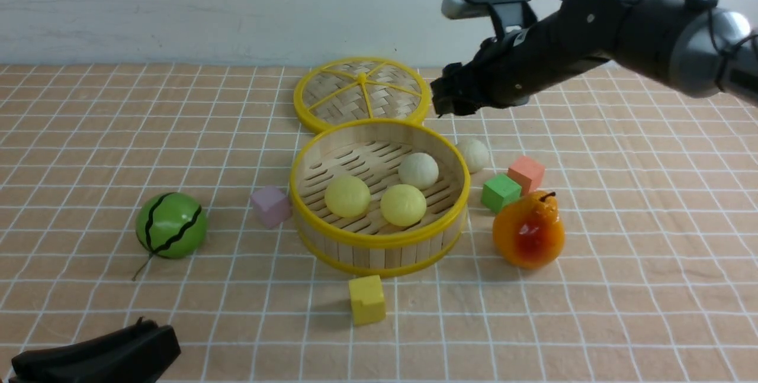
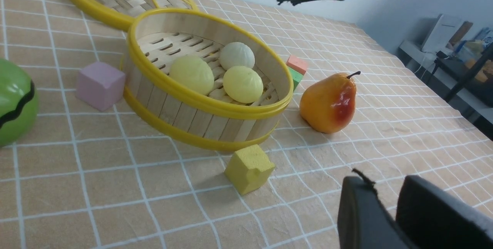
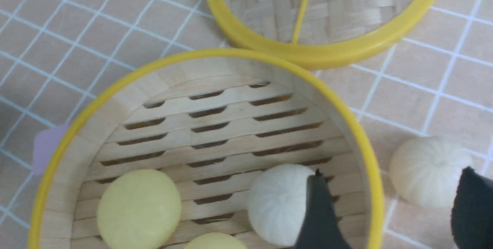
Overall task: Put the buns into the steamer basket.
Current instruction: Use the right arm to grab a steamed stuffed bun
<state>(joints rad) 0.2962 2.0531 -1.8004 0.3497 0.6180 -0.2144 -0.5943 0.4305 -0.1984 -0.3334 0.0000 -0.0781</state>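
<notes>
Three of the four buns lie on the slatted floor of the steamer basket (image 1: 377, 257): two pale yellow buns (image 1: 347, 196) (image 1: 403, 205) toward the near side and one off-white bun (image 1: 418, 170) behind the right-hand yellow one. The fourth, another off-white bun (image 1: 472, 155), sits outside on the desk (image 1: 639, 300), just beside the basket's far right wall.

The right pincer (image 3: 389, 181) is released, its fingers spread wide with nothing held between them; it hangs above the desk, over the far right side of the basket area. The left pincer (image 2: 385, 187) is also released, its fingertips a little apart and holding nothing, at the near left of the desk.

Right behind the basket lies the flat woven disc (image 1: 331, 84), with its yellow rim and spokes. A purple cube (image 1: 271, 206) is close by the basket's left wall, and a yellow cube (image 1: 367, 300) is just in front. To the right are a green cube (image 1: 501, 193) and a salmon cube (image 1: 526, 174), close together, with the orange pear (image 1: 528, 232) nearer the camera. The striped green ball (image 1: 172, 225) rests well apart, out to the left.
</notes>
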